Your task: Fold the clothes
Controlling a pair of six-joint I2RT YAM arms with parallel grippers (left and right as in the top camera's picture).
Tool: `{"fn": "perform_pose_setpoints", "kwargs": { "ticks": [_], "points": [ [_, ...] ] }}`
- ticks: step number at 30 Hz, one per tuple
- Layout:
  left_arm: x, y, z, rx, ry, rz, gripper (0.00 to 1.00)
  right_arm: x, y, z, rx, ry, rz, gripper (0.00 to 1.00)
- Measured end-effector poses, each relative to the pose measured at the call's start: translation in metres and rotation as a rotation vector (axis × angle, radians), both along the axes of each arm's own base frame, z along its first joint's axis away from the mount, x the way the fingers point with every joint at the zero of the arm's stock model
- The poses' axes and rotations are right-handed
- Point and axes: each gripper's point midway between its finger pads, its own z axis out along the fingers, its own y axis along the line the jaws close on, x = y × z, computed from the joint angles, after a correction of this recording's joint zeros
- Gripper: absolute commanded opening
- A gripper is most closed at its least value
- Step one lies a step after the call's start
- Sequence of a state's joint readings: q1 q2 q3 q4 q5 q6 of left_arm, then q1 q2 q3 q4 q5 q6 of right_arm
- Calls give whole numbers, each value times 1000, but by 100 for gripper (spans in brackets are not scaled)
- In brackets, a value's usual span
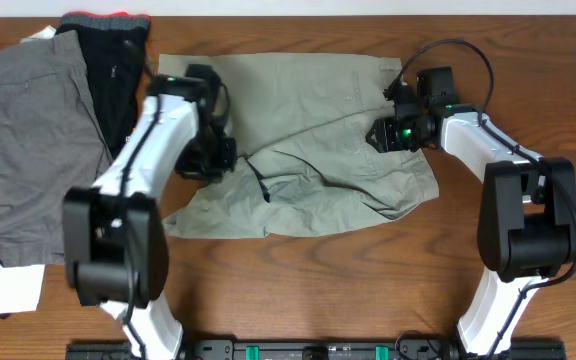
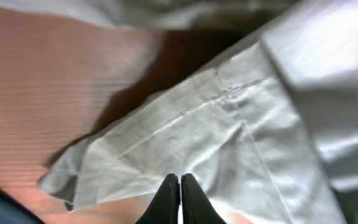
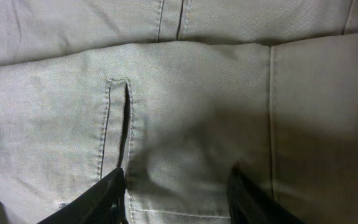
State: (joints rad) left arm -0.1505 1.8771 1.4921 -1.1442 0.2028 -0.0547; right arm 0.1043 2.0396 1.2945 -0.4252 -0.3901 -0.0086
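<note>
Over shorts (image 1: 308,100), left gripper (image 2: 179,182) shut and empty, right gripper (image 3: 176,186) half-open, wrist view alone showing pocket slit (image 3: 127,124)

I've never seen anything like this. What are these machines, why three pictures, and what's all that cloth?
These are a robot's left arm and right arm at a wooden table, each ending in a two-finger gripper. The wide picture is taken from above; the two close-ups come from cameras on the wrists, each showing its own black fingers. In the middle lie khaki shorts, to be folded. Beside them lie grey shorts and a black garment. The left gripper is shut in the air well above the khaki cloth; it pinches none. The right gripper stands open over the shorts, holding nothing.
</note>
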Motion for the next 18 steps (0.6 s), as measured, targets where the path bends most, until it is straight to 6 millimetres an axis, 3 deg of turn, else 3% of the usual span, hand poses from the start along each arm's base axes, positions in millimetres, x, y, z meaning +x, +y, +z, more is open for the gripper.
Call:
{"fn": "perform_pose_setpoints", "kwargs": {
  "ticks": [2,5,9,15,18],
  "points": [
    [8,-3,11,-37,-56,21,49,0,0,0,0,0,0,52],
    [21,-15,17,-111,-108,27,63,0,0,0,-1,0,0,53],
    [30,-28,4,-176,-104,28,65,0,0,0,-1,1,0,54],
    [31,-33,-25,-194,-31,34,69,-1,0,0,-1,3,0,54],
    [33,-34,-30,-197,-30,30,72,-1,0,0,-1,3,1,54]
  ]
}}
